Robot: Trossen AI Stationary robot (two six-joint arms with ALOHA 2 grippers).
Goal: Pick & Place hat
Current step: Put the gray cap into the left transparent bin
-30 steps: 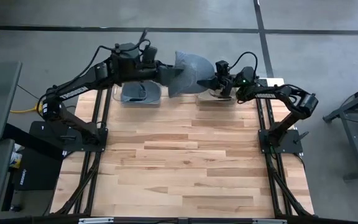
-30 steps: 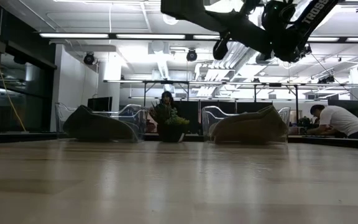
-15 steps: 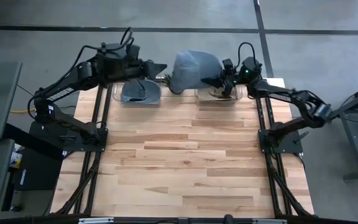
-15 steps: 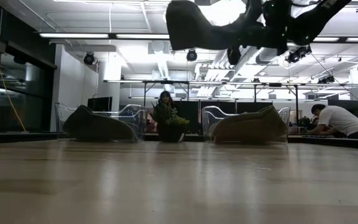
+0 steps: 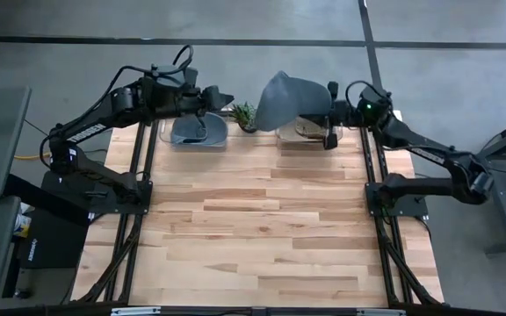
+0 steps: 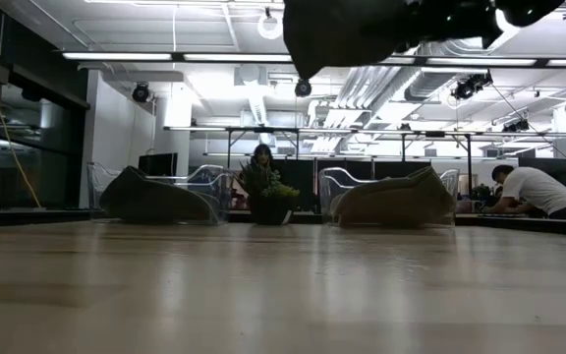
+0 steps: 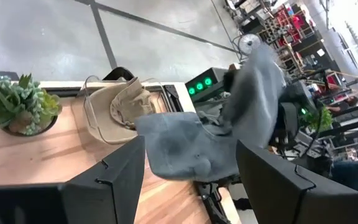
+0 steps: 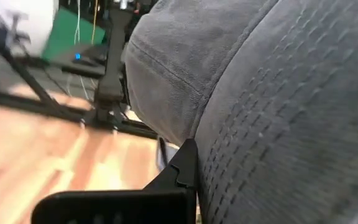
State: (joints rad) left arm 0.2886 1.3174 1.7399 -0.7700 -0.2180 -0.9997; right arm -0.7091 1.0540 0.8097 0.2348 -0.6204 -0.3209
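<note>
A grey hat (image 5: 290,98) hangs in the air above the table's far edge, between the two arms; in the low view it is a dark shape (image 6: 357,34) at the top. My right gripper (image 5: 329,111) is shut on its right side. My left gripper (image 5: 220,96) stands open to the hat's left, apart from it. Its own view looks at the hat (image 7: 229,134) past its two spread fingers (image 7: 190,152). My right gripper pinches the hat's cloth at its right-hand side (image 5: 321,107) between the two fingers, coming about level from the table's right. One dark finger (image 8: 178,171) lies against the stitched cloth (image 8: 241,155). The hat is lifted clear and bulges out to the left of the fingers.
A clear bin with a tan hat (image 5: 304,132) stands under the held hat, and another with a grey hat (image 5: 198,130) under my left gripper. A small potted plant (image 5: 244,114) sits between them. A person (image 6: 534,189) shows beyond the table.
My left gripper has drawn back from the hat toward the table's left. My right gripper has gone toward the table's right with the hat, rolling as it went. The hat has turned about and now hangs from my right gripper alone.
</note>
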